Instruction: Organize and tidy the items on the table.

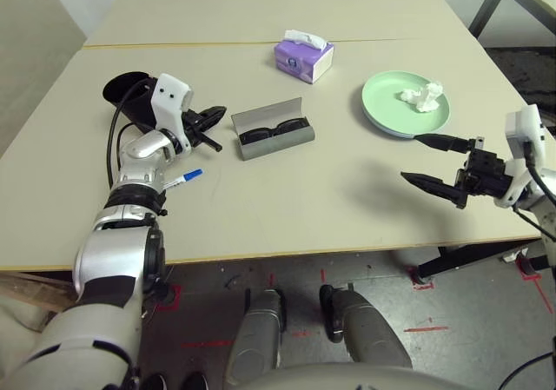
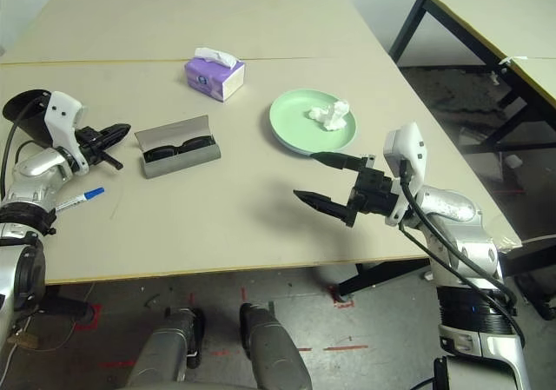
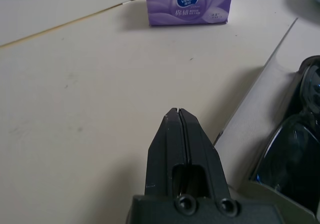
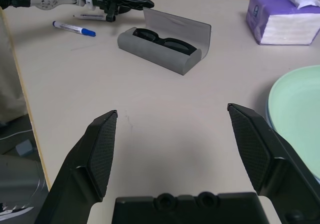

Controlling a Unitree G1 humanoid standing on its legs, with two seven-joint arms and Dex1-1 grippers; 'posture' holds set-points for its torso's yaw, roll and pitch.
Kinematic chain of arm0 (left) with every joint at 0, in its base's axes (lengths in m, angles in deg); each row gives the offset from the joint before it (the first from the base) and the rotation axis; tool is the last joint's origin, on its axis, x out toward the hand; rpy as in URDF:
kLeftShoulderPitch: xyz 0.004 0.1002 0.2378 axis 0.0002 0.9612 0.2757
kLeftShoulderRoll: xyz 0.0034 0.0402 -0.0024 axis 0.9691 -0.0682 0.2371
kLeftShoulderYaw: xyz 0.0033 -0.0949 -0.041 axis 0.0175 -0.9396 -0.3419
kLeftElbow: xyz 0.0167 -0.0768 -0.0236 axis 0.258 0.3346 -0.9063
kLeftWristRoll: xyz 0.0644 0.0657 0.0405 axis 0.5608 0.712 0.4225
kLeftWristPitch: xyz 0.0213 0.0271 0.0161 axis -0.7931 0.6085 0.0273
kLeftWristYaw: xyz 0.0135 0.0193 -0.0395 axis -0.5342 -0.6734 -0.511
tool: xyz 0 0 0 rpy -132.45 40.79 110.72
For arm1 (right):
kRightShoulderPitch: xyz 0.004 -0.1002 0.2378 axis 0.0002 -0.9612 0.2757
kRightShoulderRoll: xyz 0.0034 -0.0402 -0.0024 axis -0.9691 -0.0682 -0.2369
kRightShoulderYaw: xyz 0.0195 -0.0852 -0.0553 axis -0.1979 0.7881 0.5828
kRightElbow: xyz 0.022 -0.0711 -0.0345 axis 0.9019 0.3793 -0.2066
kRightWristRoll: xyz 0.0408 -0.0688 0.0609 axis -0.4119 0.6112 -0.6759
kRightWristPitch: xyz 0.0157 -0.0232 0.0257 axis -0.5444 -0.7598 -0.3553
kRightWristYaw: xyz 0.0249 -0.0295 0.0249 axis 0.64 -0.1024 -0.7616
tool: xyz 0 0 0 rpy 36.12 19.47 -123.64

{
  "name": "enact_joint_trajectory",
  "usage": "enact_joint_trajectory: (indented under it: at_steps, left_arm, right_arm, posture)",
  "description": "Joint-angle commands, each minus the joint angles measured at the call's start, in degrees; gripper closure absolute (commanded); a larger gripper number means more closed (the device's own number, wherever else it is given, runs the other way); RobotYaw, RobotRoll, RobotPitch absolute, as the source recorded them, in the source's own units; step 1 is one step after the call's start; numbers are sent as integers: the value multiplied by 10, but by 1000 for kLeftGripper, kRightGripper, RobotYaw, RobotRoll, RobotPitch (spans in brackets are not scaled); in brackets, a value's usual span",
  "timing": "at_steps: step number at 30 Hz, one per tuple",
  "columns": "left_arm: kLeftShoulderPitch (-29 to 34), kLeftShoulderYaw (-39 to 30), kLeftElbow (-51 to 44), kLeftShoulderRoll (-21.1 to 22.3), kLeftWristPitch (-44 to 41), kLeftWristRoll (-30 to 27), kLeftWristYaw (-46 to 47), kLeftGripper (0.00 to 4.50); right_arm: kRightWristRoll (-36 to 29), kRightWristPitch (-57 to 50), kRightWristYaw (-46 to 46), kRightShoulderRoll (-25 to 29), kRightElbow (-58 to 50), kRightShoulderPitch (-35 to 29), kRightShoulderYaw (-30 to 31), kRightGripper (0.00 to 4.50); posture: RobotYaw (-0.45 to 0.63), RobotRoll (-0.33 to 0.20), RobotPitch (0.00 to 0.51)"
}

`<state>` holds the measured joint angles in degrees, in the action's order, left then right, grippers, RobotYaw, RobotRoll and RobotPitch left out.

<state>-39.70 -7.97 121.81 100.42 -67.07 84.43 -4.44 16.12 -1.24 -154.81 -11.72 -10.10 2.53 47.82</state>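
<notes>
- A large beige tabletop [image 1: 261, 208] is seen from above, with a thin yellowish seam across its far part and a wooden near edge; wide bare surface lies between the two tools.
- A round green plate [image 1: 382, 112] rests just beyond the right tool, close to the tabletop's right edge, with a crumpled white tissue [image 1: 421, 96] on it. The plate is judged stiff and smooth, best taken at its rim; the tissue is soft and weightless and can be pinched anywhere.
- A purple tissue box [image 1: 303, 57] stands well beyond both tools.
- A grey glasses case [image 1: 274, 129] lies open just beside the left tool's tip, black sunglasses [image 1: 276, 133] resting inside. The case is judged light and rigid; its upright lid would be pushed down from behind, and the lenses are fragile.
- A black cup [image 1: 129, 93] lies behind the left tool, near the tabletop's left edge.
- A white marker with a blue cap [image 1: 182, 179] lies below the left wrist; it is thin and may roll.
- The left tool [image 1: 213, 129] is pressed together, pinching nothing.
- The right tool [image 2: 317, 180] is spread wide and empty, above bare tabletop.
</notes>
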Motion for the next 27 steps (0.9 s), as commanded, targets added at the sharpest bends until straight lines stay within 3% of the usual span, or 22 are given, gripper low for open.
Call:
enact_joint_trajectory:
  at_steps: [1,27]
  left_arm:
    - [-8,4,22,-4,4,12,4,4473]
    - [60,36,-21,16,48,24,-164,4473]
  right_arm:
    - [-5,-7,7,9,-19,-11,-7,0]
    - [-12,-25,11,10,-18,8,3,0]
  posture:
    - [-162,0,171]
    - [-152,0,170]
